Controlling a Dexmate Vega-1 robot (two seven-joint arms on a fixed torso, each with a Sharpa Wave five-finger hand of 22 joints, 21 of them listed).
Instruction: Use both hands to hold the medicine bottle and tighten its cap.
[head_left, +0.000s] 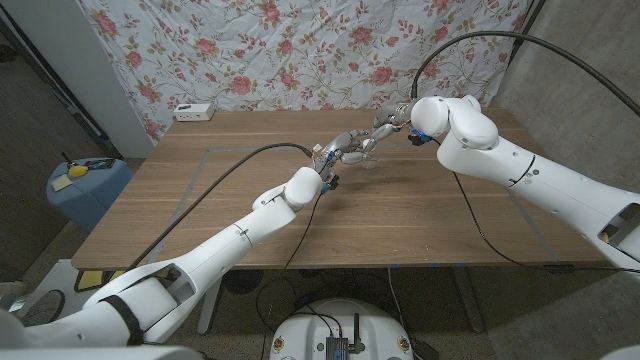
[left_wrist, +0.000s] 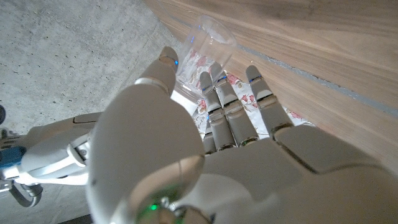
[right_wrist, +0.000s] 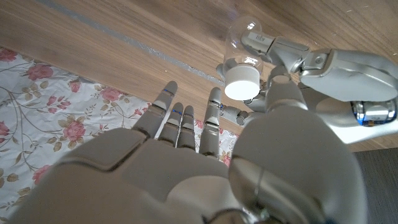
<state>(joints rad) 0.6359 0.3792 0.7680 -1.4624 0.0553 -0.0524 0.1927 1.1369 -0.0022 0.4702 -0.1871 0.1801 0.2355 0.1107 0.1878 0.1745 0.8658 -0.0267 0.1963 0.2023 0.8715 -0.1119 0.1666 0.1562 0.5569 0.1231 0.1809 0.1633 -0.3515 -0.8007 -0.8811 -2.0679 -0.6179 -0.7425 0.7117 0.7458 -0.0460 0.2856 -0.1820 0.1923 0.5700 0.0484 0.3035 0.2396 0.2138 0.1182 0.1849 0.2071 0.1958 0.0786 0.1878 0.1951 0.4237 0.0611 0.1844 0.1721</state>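
The medicine bottle (head_left: 367, 153) is clear with a white cap (right_wrist: 242, 81). My left hand (head_left: 338, 150) grips its clear body (right_wrist: 244, 34) over the far middle of the table, with the cap end turned toward my right hand. In the left wrist view the fingers (left_wrist: 224, 106) and thumb of my left hand (left_wrist: 217, 162) reach around the bottle (left_wrist: 208, 38). My right hand (head_left: 388, 122) hovers just beyond the cap. In the right wrist view its fingers (right_wrist: 180, 121) are spread, the cap lies between them and the thumb, and they do not close on it.
The wooden table (head_left: 250, 200) carries a taped rectangle. A white box (head_left: 193, 111) lies at its back left edge, against the floral cloth (head_left: 300, 50). A blue bin (head_left: 85, 185) stands on the floor to the left. Black cables cross the tabletop near both arms.
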